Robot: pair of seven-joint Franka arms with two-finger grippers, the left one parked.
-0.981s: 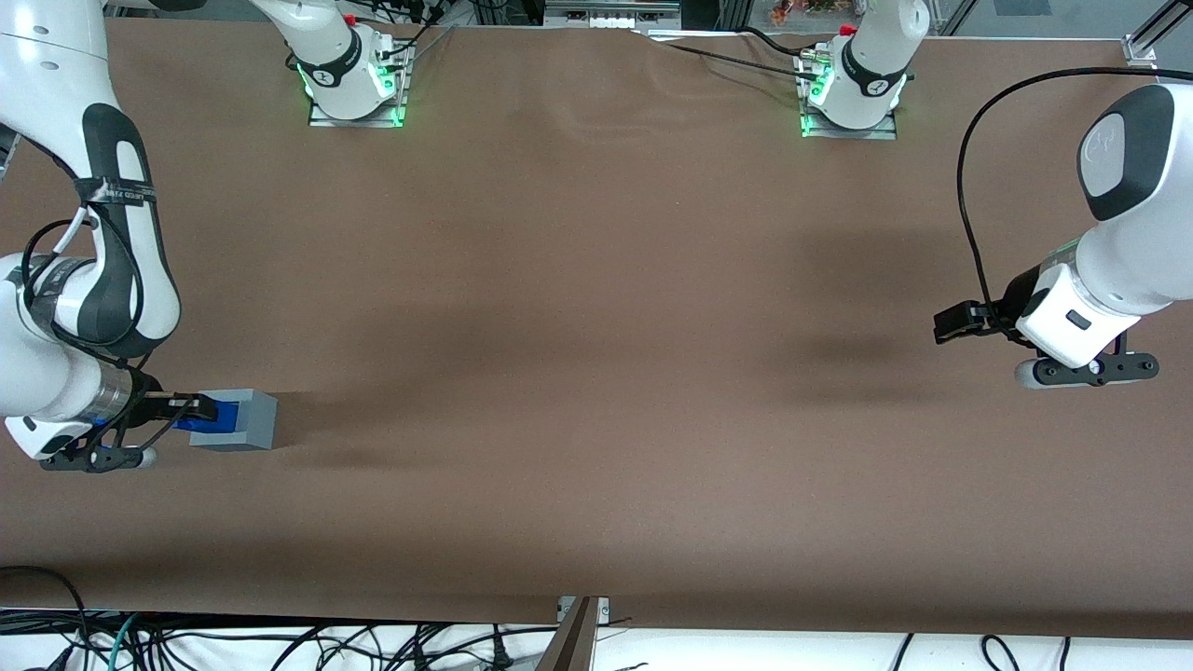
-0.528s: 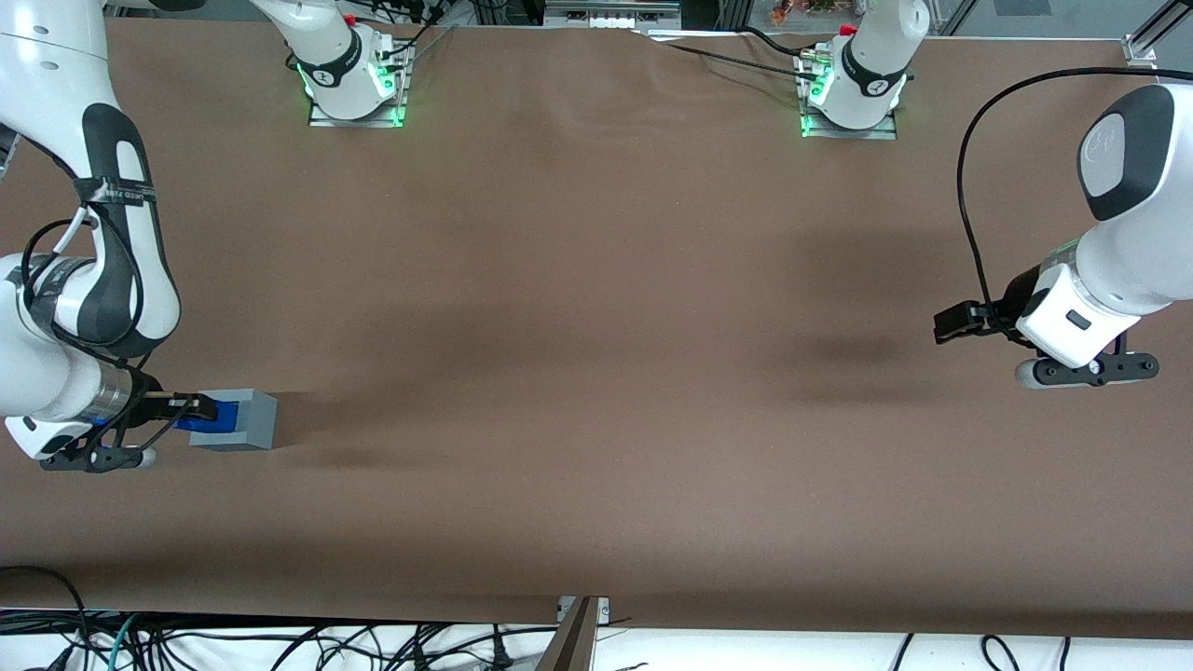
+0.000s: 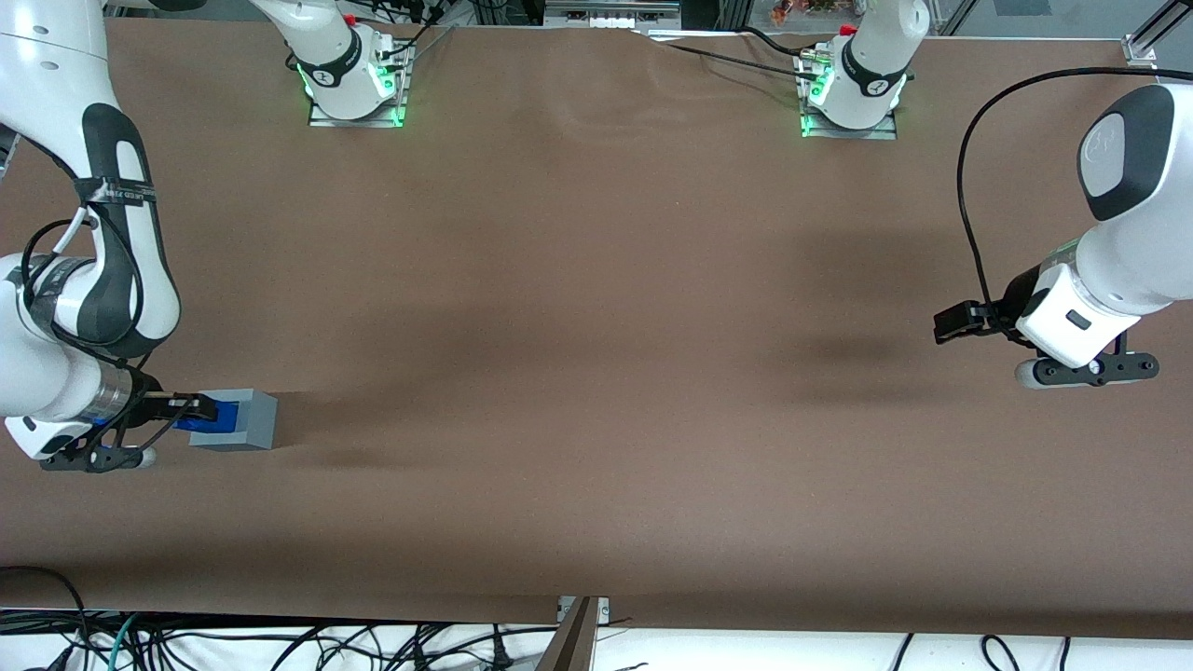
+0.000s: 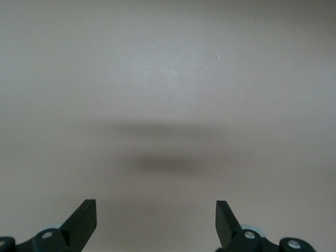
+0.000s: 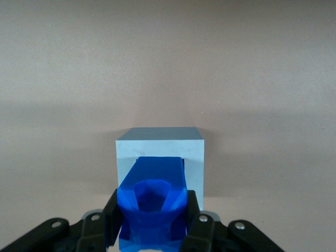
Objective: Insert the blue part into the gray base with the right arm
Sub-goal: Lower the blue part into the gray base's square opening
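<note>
Almost nothing has changed over the last second; the right arm [image 3: 56, 373] stands in the same place at the working arm's end of the brown table [image 3: 596, 373], and the gray cube [image 3: 244, 419] has not shifted on the cloth; this suggests the insertion is in its slow final stage, seating or fine alignment, rather than travel.

The gripper [image 5: 152, 223] sits directly above the cube, its two black fingers [image 5: 195, 220] clenched on either side of the blue block [image 5: 153, 197], grasping it. In the wrist view the blue block's lower end reaches into the square recess in the cube's top face [image 5: 157, 149]; how deep it has gone cannot be told, though part of it is above the rim between the fingers. In the front view the blue block [image 3: 207, 415] shows as a small blue patch at the cube's edge nearer the arm, partly covered by the gripper [image 3: 191, 406].

Counted: one blue block; one gray cube; one working gripper with two fingers; two arm mounts with green lights [image 3: 354, 89] at the table edge farthest from the front camera.

Judged from this, the block is lined up and partly entered; what remains is pressing it fully down and letting go.
</note>
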